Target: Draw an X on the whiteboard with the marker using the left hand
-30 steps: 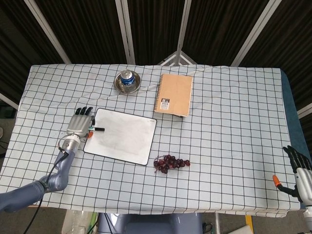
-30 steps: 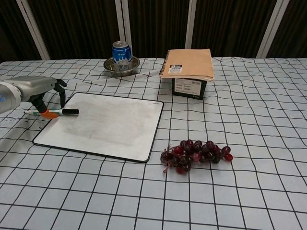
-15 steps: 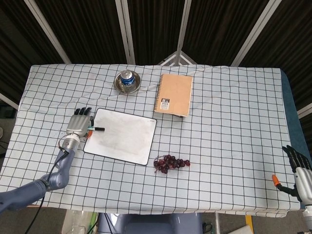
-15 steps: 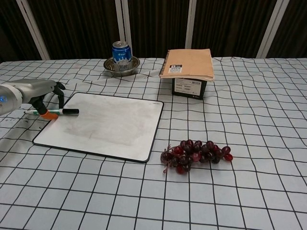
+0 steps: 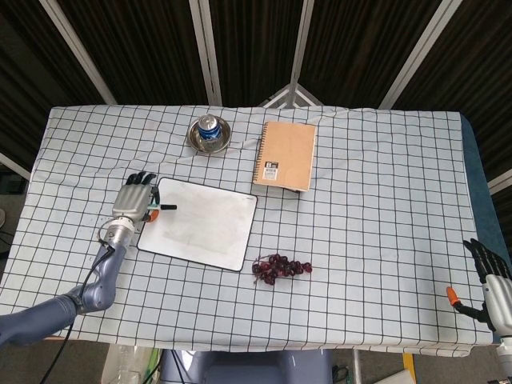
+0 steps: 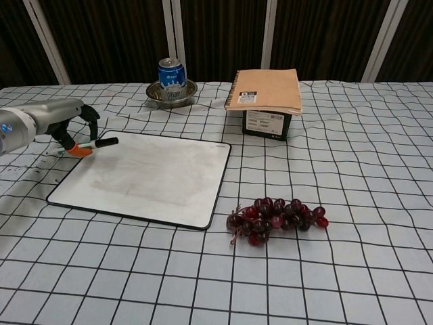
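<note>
The whiteboard lies blank on the checkered cloth, left of centre. My left hand is at the board's far-left corner and pinches the marker. The marker is lifted and slightly tilted, with its black end over the board's edge. My right hand is by the near right corner of the table, fingers spread, holding nothing; the chest view does not show it.
A blue can sits in a metal bowl at the back. A brown notebook rests on a dark box right of it. A bunch of dark grapes lies off the board's near-right corner.
The left hand has raised the marker off the surface and carried it a little toward the board's far-left corner. The right hand has stayed put.
</note>
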`<action>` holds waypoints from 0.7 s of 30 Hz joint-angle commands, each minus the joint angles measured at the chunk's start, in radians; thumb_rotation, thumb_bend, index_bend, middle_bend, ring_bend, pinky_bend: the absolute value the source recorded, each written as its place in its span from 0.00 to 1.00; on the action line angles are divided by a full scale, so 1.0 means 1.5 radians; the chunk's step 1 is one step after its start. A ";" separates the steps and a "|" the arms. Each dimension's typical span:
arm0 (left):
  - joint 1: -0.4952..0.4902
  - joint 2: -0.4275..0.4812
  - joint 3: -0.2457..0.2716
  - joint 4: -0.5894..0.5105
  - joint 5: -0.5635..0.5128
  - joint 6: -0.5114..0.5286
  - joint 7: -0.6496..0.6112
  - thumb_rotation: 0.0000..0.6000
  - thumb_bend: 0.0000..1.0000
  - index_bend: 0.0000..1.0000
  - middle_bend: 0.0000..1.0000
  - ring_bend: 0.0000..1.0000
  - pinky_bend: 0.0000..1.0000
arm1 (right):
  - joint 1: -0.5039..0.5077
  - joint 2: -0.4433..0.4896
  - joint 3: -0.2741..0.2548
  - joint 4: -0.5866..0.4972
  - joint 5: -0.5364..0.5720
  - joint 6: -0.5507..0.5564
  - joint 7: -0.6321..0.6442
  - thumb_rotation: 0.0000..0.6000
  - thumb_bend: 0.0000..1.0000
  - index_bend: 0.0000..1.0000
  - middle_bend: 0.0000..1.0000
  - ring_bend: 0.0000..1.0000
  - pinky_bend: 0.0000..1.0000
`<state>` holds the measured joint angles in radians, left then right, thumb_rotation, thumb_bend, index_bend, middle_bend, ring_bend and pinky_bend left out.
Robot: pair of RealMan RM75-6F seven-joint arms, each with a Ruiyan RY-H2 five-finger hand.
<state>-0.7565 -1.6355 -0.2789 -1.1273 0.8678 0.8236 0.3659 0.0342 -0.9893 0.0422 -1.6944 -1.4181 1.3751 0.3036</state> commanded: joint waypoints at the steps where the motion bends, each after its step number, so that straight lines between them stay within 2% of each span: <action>1: 0.005 0.028 -0.041 -0.070 0.011 0.028 -0.052 1.00 0.55 0.66 0.12 0.00 0.00 | 0.000 0.000 0.000 -0.001 0.000 -0.001 0.001 1.00 0.35 0.00 0.00 0.00 0.00; 5: 0.015 0.036 -0.083 -0.152 0.017 0.050 -0.135 1.00 0.55 0.66 0.12 0.00 0.00 | 0.001 0.001 0.001 -0.002 0.001 -0.003 0.003 1.00 0.35 0.00 0.00 0.00 0.00; 10: 0.027 0.019 -0.101 -0.205 0.055 0.035 -0.268 1.00 0.55 0.67 0.14 0.00 0.00 | 0.003 0.002 0.001 -0.002 0.003 -0.007 0.005 1.00 0.35 0.00 0.00 0.00 0.00; 15: 0.038 -0.025 -0.098 -0.201 0.106 0.010 -0.417 1.00 0.55 0.69 0.16 0.00 0.00 | 0.003 0.003 0.002 -0.001 0.004 -0.009 0.009 1.00 0.35 0.00 0.00 0.00 0.00; 21: 0.038 -0.067 -0.083 -0.163 0.160 0.004 -0.513 1.00 0.55 0.70 0.17 0.00 0.00 | 0.002 0.004 0.002 -0.001 0.006 -0.009 0.012 1.00 0.35 0.00 0.00 0.00 0.00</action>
<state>-0.7043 -1.6995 -0.4126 -1.3950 1.0631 0.8394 -0.3504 0.0370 -0.9839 0.0449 -1.6954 -1.4090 1.3614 0.3209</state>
